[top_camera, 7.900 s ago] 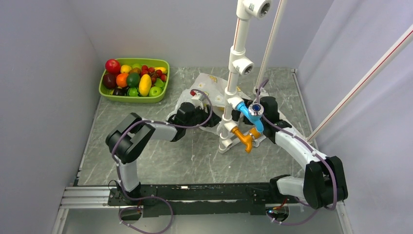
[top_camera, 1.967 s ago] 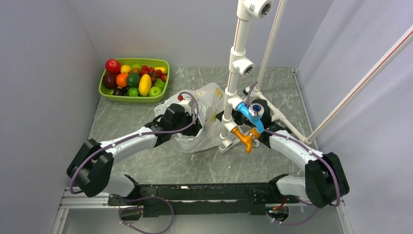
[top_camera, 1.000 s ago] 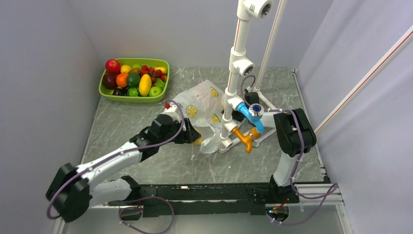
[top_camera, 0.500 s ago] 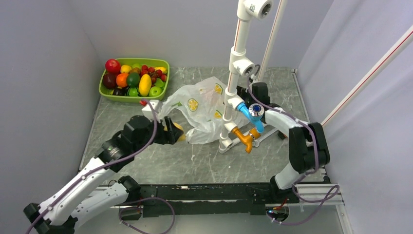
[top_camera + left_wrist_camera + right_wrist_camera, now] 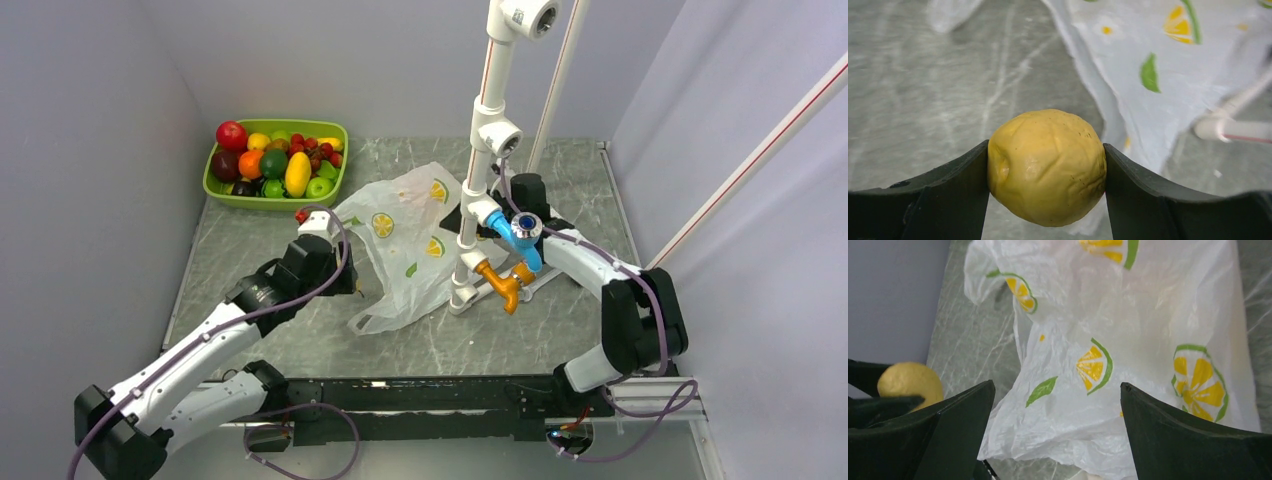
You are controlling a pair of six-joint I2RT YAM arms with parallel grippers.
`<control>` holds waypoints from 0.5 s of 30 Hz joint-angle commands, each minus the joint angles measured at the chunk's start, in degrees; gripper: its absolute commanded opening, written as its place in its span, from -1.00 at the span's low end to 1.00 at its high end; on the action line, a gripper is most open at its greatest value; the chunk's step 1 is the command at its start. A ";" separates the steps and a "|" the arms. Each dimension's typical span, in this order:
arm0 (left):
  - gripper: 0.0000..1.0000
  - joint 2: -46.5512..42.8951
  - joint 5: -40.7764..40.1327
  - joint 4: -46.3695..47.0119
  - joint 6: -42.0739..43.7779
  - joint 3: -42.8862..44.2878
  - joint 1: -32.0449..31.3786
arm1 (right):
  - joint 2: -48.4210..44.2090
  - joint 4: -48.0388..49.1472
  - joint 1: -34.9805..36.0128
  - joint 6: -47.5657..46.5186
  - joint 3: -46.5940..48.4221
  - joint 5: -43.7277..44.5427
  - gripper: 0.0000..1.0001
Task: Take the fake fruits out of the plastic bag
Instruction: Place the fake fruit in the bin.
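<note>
Bench (image 5: 470,340) is carrying the slack plastic bag (image 5: 405,250), one fruit already out.
The bag is lying flattened mid-bench, looking empty, can't confirm. Right gripper (image 5: 1056,386) jaws are hanging wide apart over it, gripping nothing; left gripper (image 5: 1046,150) jaws are clamping the yellow lemon-like fruit (image 5: 1048,167) clear of the bag.

**Table**, grey marble-patterned top (image 5: 300,340) — three items lying on it.
- Ten o'clock, far corner: lime-green rectangular plastic tray (image 5: 290,204).
- Centre: thin translucent white plastic bag printed with lemon slices and green leaves (image 5: 400,270), slumped flat and crumpled.
- Against the bag's three-o'clock edge: white pipe frame (image 5: 478,160) — standing upright.
</note>
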 commanded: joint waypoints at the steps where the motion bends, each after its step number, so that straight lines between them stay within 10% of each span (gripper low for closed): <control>1: -1.00 0.86 -20.83 -1.03 -0.65 1.82 0.33 | 2.33 6.58 -0.09 4.17 -4.24 -4.80 0.97; 15: -1.00 17.78 17.40 20.78 2.14 15.92 39.29 | 0.34 14.87 0.31 3.49 -10.50 -1.07 0.97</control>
